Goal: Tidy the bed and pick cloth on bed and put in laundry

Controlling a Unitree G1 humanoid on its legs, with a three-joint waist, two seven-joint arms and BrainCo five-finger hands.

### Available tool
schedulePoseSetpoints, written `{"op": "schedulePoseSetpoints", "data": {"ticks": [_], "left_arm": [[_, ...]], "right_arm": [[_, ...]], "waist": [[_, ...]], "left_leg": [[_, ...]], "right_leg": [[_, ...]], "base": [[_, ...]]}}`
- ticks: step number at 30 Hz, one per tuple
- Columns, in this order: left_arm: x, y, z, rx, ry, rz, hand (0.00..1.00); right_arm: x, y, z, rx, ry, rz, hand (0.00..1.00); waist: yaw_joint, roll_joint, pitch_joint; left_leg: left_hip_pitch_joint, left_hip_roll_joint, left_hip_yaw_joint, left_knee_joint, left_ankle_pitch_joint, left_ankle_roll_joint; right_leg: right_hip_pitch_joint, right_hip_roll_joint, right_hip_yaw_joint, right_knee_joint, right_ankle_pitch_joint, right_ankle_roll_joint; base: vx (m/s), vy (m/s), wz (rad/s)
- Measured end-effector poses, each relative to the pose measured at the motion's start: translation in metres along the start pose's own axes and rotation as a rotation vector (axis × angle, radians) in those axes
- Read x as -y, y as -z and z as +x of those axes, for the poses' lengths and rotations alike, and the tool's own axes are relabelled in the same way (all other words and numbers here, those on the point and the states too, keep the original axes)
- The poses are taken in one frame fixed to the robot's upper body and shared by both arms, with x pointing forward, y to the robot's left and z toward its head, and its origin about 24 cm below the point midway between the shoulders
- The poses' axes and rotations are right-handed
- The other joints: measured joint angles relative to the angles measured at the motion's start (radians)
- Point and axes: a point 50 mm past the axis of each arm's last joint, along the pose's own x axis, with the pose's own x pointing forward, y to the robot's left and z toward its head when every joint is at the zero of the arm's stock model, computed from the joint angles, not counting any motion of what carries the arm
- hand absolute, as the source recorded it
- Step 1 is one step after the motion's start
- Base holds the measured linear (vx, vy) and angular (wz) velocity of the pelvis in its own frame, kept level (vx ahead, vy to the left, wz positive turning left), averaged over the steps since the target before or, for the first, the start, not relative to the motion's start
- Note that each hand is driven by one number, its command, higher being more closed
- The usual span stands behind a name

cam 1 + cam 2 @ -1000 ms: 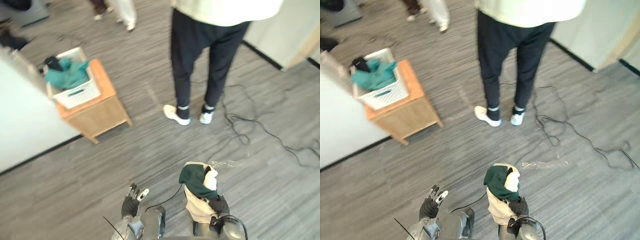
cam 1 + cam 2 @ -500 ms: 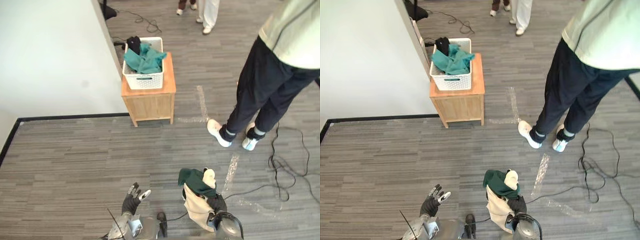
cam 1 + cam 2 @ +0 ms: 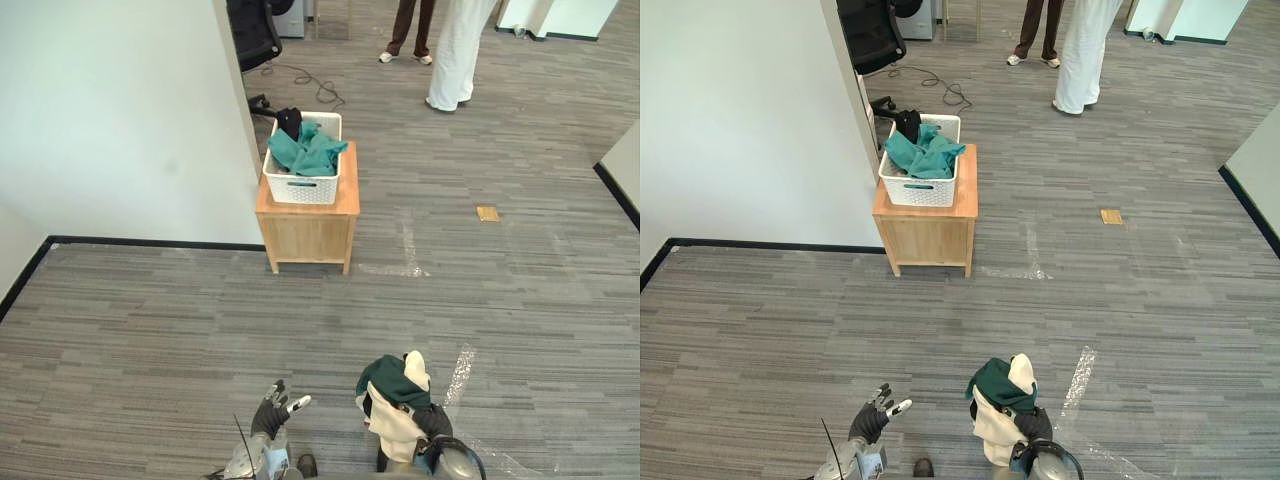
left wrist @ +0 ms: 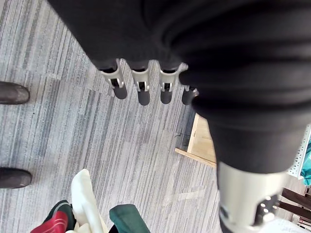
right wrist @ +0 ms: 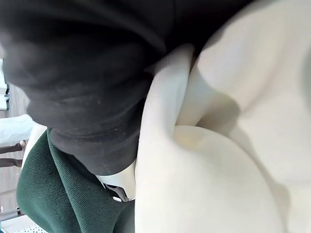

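My right hand (image 3: 436, 421) is low in front of me, shut on a bundle of cream and dark green cloth (image 3: 393, 403) held above the floor. In the right wrist view the cream cloth (image 5: 218, 170) and its green part (image 5: 51, 196) press against the hand's dark cover (image 5: 82, 63). Beside it, my left hand (image 3: 272, 409) is open and holds nothing; its fingers (image 4: 141, 91) are straight. A white laundry basket (image 3: 300, 189) holding teal and dark cloths (image 3: 305, 152) stands straight ahead on a small wooden side table (image 3: 308, 231).
A white wall (image 3: 120, 120) runs along the left and ends beside the side table. A black office chair (image 3: 252, 30) and loose cables lie behind the basket. Two people's legs (image 3: 455, 50) stand at the far end. Grey carpet lies between me and the table.
The whole picture has swung round, so the camera moved: the basket now lies straight ahead and the person in dark trousers is out of view. Both hands keep their pose.
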Motion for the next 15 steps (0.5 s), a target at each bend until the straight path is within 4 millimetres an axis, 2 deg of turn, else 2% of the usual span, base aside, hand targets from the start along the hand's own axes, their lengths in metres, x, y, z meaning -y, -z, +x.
{"op": "schedulePoseSetpoints", "data": {"ticks": [4,7,8,9,10,11,12,13,14,15], "left_arm": [[0.002,-0.004,0.001,0.017,0.001,0.044,0.00],[0.005,-0.018,0.004,0.068,0.003,0.107,0.00],[0.007,-0.024,0.006,0.088,0.006,0.128,0.00],[0.008,-0.033,0.008,0.120,-0.001,0.160,0.00],[0.009,-0.036,0.009,0.131,0.003,0.171,0.00],[0.010,-0.046,0.013,0.152,0.015,0.211,0.00],[0.012,-0.049,0.013,0.165,0.029,0.229,0.00],[0.016,-0.059,0.012,0.204,0.055,0.235,0.00],[0.018,-0.067,0.009,0.246,0.070,0.216,0.00],[0.016,-0.067,0.007,0.250,0.069,0.207,0.00]], "right_arm": [[0.001,-0.001,-0.001,0.027,-0.003,-0.047,1.00],[0.004,-0.001,-0.003,0.052,-0.003,-0.075,1.00],[0.005,-0.002,-0.003,0.064,-0.002,-0.090,1.00],[0.007,-0.004,-0.002,0.073,-0.017,-0.116,1.00],[0.009,-0.004,-0.002,0.075,-0.016,-0.119,1.00],[0.022,-0.016,0.003,0.095,0.007,-0.127,1.00],[0.033,-0.028,0.005,0.123,0.033,-0.141,1.00],[0.047,-0.052,0.009,0.187,0.054,-0.171,1.00],[0.057,-0.085,0.017,0.259,0.052,-0.150,1.00],[0.056,-0.098,0.020,0.295,0.053,-0.139,1.00]], "waist": [[0.000,-0.001,0.000],[0.000,-0.005,0.002],[-0.001,-0.005,0.003],[-0.001,0.002,0.010],[-0.002,-0.003,0.011],[-0.009,-0.012,0.007],[-0.012,-0.008,0.010],[-0.014,-0.001,0.014],[-0.025,0.011,0.019],[-0.023,0.012,0.019]], "left_leg": [[0.005,0.007,0.017,-0.001,-0.005,-0.007],[0.009,0.021,0.048,0.003,-0.026,-0.026],[0.014,0.032,0.071,0.005,-0.032,-0.030],[0.014,0.050,0.128,0.021,-0.061,-0.050],[0.010,0.059,0.144,0.038,-0.080,-0.053],[-0.001,0.077,0.161,0.072,-0.110,-0.071],[-0.003,0.085,0.175,0.075,-0.117,-0.078],[-0.002,0.097,0.206,0.076,-0.126,-0.087],[0.005,0.128,0.263,0.109,-0.132,-0.098],[0.003,0.146,0.292,0.145,-0.141,-0.111]], "right_leg": [[-0.005,0.009,0.016,0.001,-0.002,-0.003],[-0.037,0.014,0.011,0.056,-0.031,-0.018],[-0.058,0.007,-0.037,0.094,-0.052,-0.040],[-0.086,-0.027,-0.226,0.170,-0.078,-0.080],[-0.088,-0.042,-0.293,0.186,-0.085,-0.072],[-0.090,-0.052,-0.350,0.198,-0.094,-0.071],[-0.097,-0.047,-0.355,0.198,-0.098,-0.067],[-0.115,-0.030,-0.334,0.195,-0.107,-0.068],[-0.138,0.005,-0.292,0.185,-0.110,-0.075],[-0.140,0.028,-0.257,0.177,-0.111,-0.077]], "base": [[0.00,-0.004,-0.13],[0.01,-0.027,-0.26],[0.02,-0.048,-0.88],[0.01,-0.061,-0.97],[0.05,-0.067,-1.20],[0.07,-0.046,-0.76],[0.10,-0.038,-0.78],[0.23,-0.048,-0.91],[0.27,-0.065,-1.07],[0.37,-0.108,-1.54]]}}
